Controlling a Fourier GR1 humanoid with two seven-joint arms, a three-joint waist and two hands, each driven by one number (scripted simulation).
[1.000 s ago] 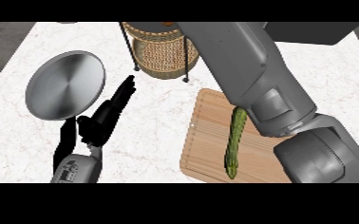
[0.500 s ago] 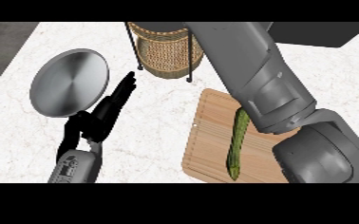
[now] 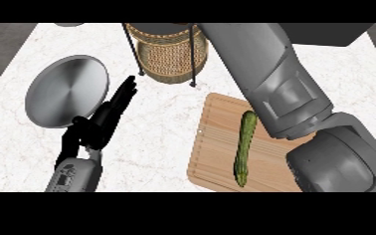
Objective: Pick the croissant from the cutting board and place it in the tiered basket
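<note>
The wicker tiered basket [image 3: 165, 55] stands in a black wire frame at the back centre. A wooden cutting board [image 3: 213, 149] lies at the front right, and the only thing on it is a long green cucumber [image 3: 244, 147]. No croissant shows anywhere. My right forearm [image 3: 272, 79] rises from the lower right, passes over the board's right side and runs out past the top beside the basket. Its hand is out of view. My left hand [image 3: 99, 127] rests open at the lower left, fingers straight and pointing toward the basket.
A round silver plate [image 3: 64, 92] lies on the white marble counter [image 3: 154, 129] just left of my left hand. The counter's dark left edge shows at the upper left corner.
My right forearm has shifted slightly to the right, uncovering more of the basket's right side. The left hand, the cucumber and the plate have stayed where they were.
</note>
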